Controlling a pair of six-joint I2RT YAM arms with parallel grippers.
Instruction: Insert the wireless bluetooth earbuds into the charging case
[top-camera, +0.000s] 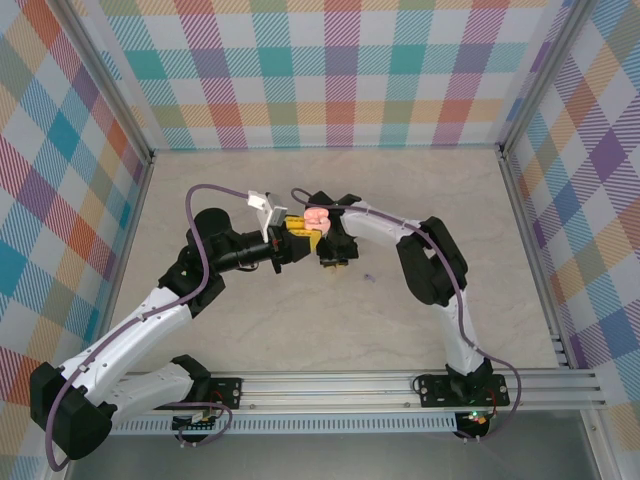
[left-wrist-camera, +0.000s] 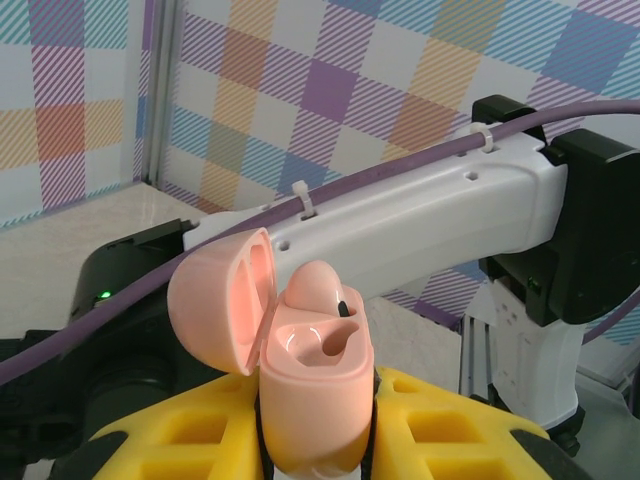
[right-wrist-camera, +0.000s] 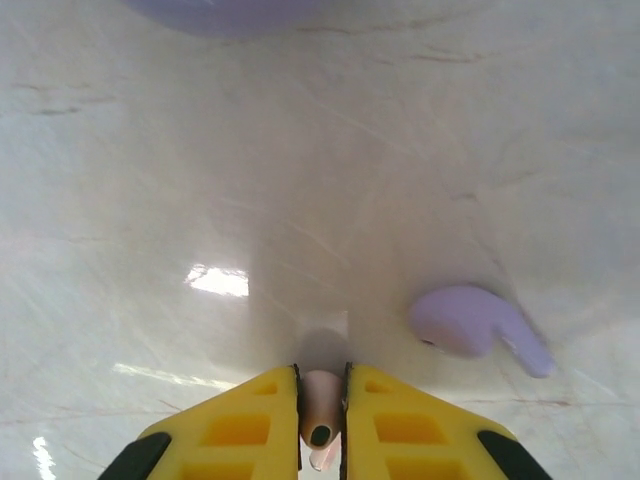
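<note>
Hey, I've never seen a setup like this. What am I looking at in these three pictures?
Two robot arms are bolted at the edge of a table. The overhead picture shows both, the left arm and the right arm, meeting mid-table. The other two pictures come from cameras on the wrists, looking along yellow fingers. The left gripper holds a pink charging case with its lid open; a second pink earbud seems to sit inside it. The right gripper is shut on a pale pink earbud over the table. A lilac earbud lies loose nearby.

Pastel plaid walls (top-camera: 340, 70), pale marbled tabletop (top-camera: 300, 335), metal rail (top-camera: 330, 382) at near edge
</note>
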